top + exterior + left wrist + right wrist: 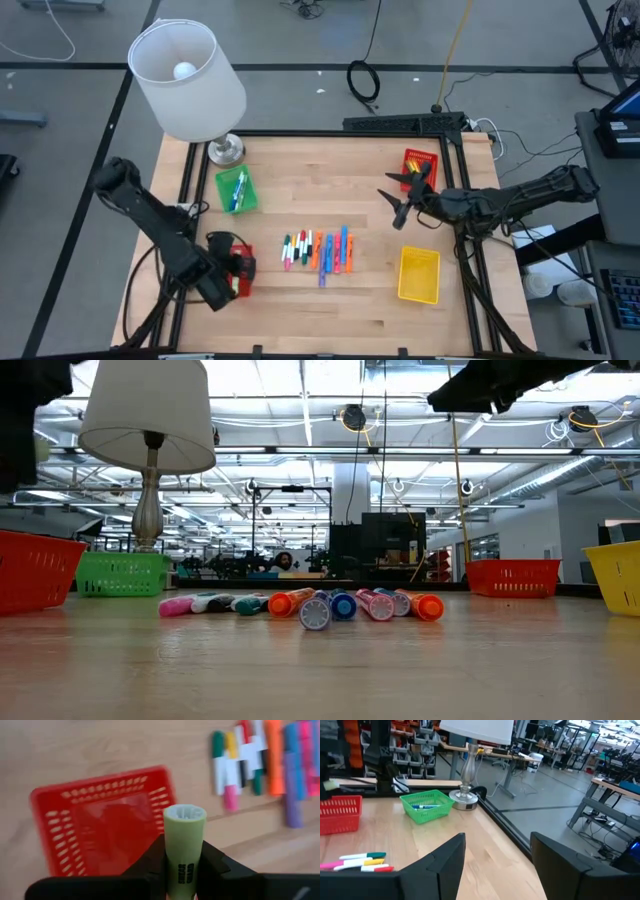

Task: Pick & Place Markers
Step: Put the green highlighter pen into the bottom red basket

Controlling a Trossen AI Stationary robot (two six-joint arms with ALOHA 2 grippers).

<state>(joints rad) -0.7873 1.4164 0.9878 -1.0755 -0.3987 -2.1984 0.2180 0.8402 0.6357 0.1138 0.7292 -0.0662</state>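
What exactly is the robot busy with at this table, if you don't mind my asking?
It is sorting markers into baskets. The left gripper is shut on a light green marker above the red basket on its side. The right gripper hangs open near the other red basket. A row of markers lies mid-table.

A pale wooden bench point(330, 300) with a dark frame stands on a grey floor point(300, 40) marked with dark lines. A table lamp point(190, 80) with a white shade and a silver base stands at the bench's far left corner. Cables lie on the floor beyond the bench, one of them coiled point(364, 80). Behind it the room is a wide workshop with rows of ceiling strip lights point(300, 455), other desks point(505, 757), shelving point(415, 755) and a dark cabinet point(385, 550).
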